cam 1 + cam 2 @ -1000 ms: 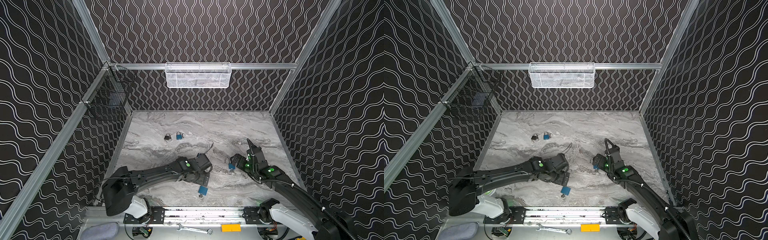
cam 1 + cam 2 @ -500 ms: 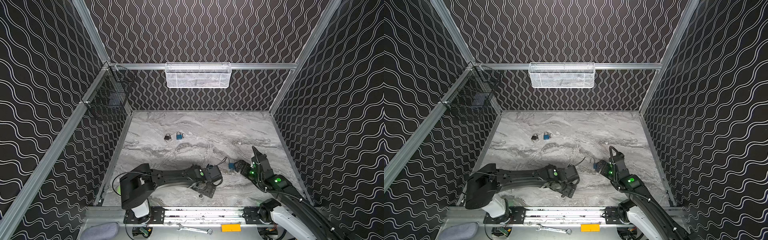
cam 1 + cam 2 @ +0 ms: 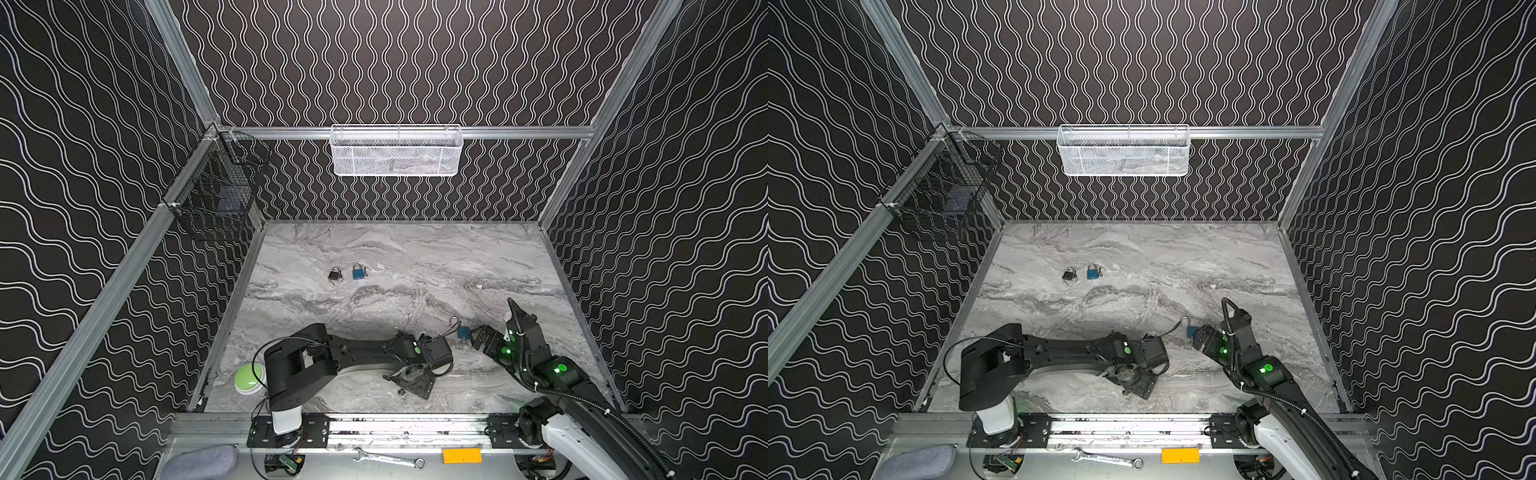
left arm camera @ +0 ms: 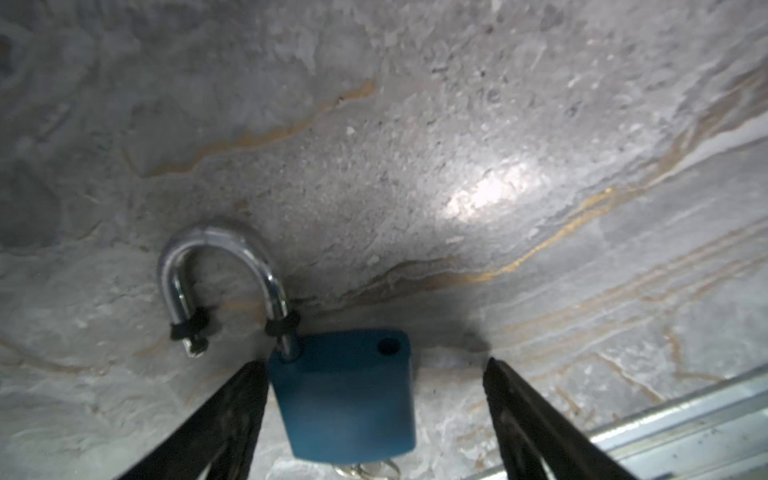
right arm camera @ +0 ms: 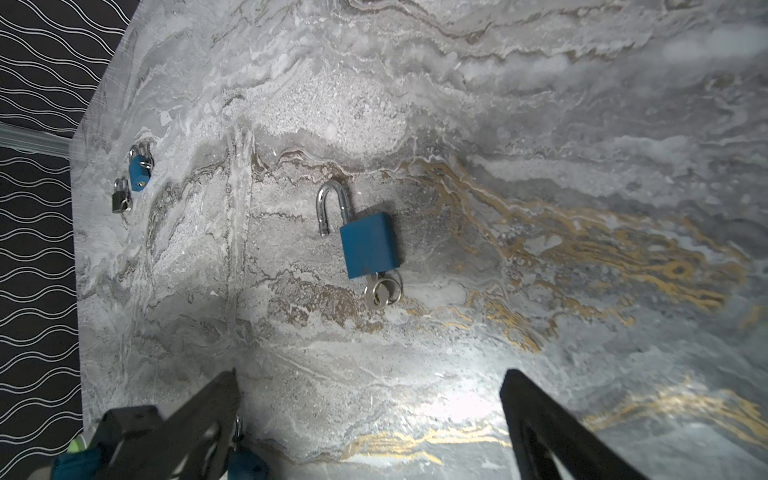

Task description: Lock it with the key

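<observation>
A blue padlock [image 4: 345,395] lies flat on the marble near the front rail, its steel shackle [image 4: 216,266] swung open. A key ring [image 4: 365,471] shows at its base. My left gripper [image 4: 374,363] stands open astride the body, with one finger against its side and the other apart. In both top views the left gripper [image 3: 409,382] hides this padlock. A second blue padlock [image 5: 368,245] with an open shackle and a key [image 5: 376,293] in its base lies ahead of my open, empty right gripper [image 5: 370,372]. In a top view this padlock [image 3: 463,331] sits just left of the right gripper [image 3: 476,338].
A black padlock [image 3: 335,274] and a small blue padlock [image 3: 358,272] lie side by side toward the back. A green button [image 3: 248,377] sits by the left arm's base. A white mesh basket [image 3: 397,151] and a black wire basket [image 3: 220,199] hang on the walls.
My left arm swung toward the front rail and came down over the front blue padlock, its jaws narrowing a little. My right gripper drew back from the other blue padlock.
</observation>
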Tool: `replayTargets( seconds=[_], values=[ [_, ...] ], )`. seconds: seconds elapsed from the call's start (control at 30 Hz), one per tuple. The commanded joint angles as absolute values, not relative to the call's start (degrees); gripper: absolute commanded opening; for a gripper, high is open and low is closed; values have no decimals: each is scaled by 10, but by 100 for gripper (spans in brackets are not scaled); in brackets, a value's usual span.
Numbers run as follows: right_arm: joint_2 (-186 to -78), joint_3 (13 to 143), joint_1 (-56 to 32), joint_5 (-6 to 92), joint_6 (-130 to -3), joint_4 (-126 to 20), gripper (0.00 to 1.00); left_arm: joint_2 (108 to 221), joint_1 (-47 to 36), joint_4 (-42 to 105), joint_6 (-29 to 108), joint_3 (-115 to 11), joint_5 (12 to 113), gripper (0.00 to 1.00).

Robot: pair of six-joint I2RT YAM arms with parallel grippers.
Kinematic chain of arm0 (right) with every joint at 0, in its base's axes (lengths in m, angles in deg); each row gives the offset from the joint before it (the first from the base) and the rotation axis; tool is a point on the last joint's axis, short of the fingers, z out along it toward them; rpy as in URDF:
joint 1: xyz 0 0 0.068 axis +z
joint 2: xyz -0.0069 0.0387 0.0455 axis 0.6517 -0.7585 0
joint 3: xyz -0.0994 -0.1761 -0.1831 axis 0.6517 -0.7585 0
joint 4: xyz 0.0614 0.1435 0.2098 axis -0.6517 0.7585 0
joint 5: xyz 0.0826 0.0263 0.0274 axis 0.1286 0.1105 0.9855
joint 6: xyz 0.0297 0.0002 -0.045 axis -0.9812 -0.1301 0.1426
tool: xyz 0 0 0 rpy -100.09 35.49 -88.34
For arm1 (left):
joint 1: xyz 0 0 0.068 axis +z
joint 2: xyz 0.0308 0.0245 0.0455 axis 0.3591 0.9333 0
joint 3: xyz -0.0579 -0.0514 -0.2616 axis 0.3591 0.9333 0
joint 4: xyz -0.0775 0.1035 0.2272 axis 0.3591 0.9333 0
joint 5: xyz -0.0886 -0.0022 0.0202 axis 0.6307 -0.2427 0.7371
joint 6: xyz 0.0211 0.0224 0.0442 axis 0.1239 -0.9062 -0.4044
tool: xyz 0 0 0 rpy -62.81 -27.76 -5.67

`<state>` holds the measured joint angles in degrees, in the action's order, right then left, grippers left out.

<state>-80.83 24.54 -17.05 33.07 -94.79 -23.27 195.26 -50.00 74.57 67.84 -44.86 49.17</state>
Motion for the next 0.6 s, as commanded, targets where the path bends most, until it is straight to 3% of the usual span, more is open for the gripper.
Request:
replayTargets(
  seconds=[0.0,0.47,0.57],
  values=[
    [-797,242,-170,329,-954,-216,100,1956,-500,736,681,-450,488,85],
    [-766,238,-170,339,-951,-207,100,1981,-487,743,680,-463,493,66],
    [-755,235,-169,354,-946,-218,100,1978,-482,743,681,-458,496,57]
  ],
)
